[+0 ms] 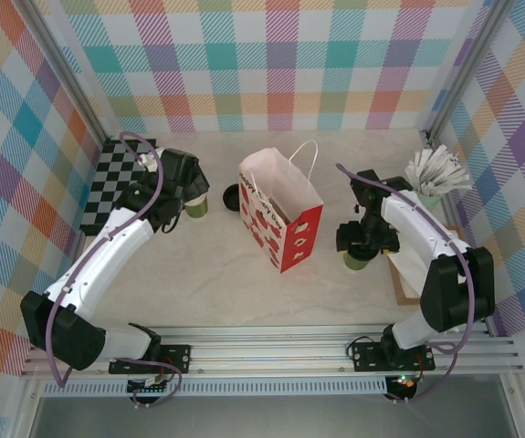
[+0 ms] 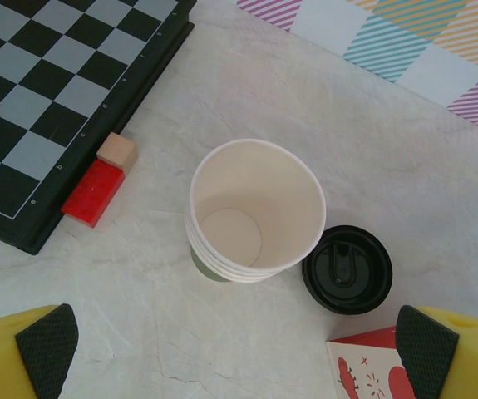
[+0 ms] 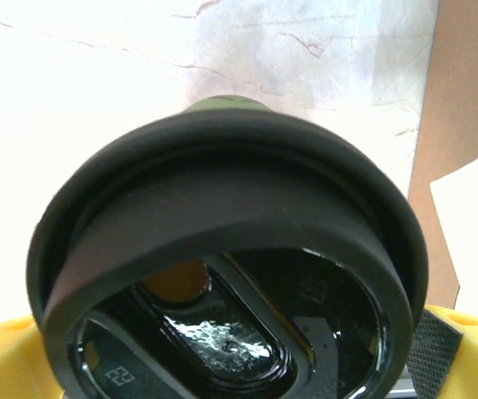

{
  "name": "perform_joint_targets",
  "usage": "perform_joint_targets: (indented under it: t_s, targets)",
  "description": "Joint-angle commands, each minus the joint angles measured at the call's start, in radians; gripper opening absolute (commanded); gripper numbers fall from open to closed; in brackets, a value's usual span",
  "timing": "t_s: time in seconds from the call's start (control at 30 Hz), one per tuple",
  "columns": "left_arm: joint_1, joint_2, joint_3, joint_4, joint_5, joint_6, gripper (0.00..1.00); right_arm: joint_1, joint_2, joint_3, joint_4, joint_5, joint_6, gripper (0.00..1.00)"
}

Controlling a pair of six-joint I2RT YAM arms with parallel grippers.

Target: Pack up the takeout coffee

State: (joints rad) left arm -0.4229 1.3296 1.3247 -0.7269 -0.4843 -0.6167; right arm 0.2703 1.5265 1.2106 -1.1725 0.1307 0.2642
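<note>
Right hand (image 1: 361, 239) spread wide astride takeout coffee (image 3: 222, 208), contact unclear, bag (image 1: 282, 219) at its 9 o'clock, left hand (image 2: 239, 341) spread above cup stack (image 2: 255, 208)

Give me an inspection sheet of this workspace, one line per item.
Surface: pale marbled table, no spills seen.
Job's things: takeout coffee lidded, upright, right of the red-and-white bag, which stands open; not yet packed.
Clutter: chessboard; red brick and tan block at its edge; lidless cup stack; loose black lid beside it; mint cup of white sticks; brown board.
Claws: left claw open above the cup stack; right claw open, fingers either side of the coffee's lid.
Cables: purple cable looped along each arm.
Surroundings: plaid walls; aluminium rail at the near edge.
</note>
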Motion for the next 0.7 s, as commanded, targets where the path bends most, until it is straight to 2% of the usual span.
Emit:
perform_joint_targets:
  t_s: [0.0,0.33,0.67]
  targets:
    - [0.016,0.006,-0.002,-0.006,-0.024,-0.008,1.0,-0.006,0.024,0.047,-0.015,0.016,-0.038,1.0]
    - [0.016,-0.002,-0.01,-0.009,-0.032,-0.01,1.0,-0.009,0.061,0.069,-0.043,0.025,-0.057,1.0]
    - [0.016,0.005,-0.005,-0.011,-0.03,-0.009,1.0,-0.049,0.043,0.077,-0.034,-0.042,-0.083,1.0]
